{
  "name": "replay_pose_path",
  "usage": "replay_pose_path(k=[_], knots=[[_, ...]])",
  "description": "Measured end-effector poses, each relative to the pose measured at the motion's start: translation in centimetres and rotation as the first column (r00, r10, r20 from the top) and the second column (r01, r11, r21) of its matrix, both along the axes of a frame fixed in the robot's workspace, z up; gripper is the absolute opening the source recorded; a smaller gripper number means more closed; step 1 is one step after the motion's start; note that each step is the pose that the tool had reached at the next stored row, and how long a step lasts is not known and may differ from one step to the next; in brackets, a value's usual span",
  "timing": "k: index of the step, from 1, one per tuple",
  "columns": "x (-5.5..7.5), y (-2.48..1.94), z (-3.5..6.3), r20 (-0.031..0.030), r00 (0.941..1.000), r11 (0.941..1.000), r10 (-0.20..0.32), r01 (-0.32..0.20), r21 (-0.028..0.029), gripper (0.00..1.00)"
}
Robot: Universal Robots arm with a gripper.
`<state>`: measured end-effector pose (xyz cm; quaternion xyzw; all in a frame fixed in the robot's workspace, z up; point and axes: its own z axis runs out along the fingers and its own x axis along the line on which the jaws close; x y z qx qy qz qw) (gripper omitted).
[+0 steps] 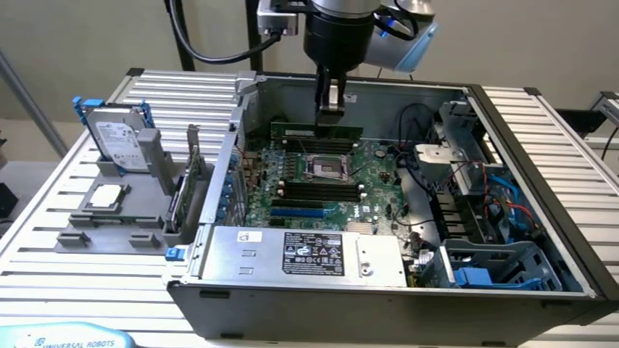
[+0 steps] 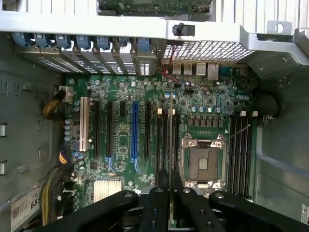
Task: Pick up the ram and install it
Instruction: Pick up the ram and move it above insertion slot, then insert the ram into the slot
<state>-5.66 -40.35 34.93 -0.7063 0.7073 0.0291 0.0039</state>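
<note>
Ram [image 1: 301,130] hangs over the motherboard [image 1: 377,177] inside the open computer case [image 1: 387,297], pinched by the closed gripper [image 1: 331,114]. Below it lie the processor socket [image 1: 324,168] and black slots [image 1: 314,191], nothing covering them.

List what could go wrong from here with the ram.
The ram, shut in the pincer, lines up edge-on over close-set black slots; slightly off, it may jam between two.
The open processor socket sits beside them; a slip could hit its contacts.
Gripped near its middle, the ram might tilt and seat one end only.
</note>
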Motion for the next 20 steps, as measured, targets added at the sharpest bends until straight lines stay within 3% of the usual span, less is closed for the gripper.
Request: replay_pose_path(k=[6, 20], knots=[[1.2, 0.18, -0.77, 0.0001, 1.0000, 1.0000, -0.008, 0.008, 0.0004, 0.13], [1.2, 0.20, -0.85, 0.0001, 1.0000, 1.0000, -0.008, 0.008, 0.0004, 0.13]])
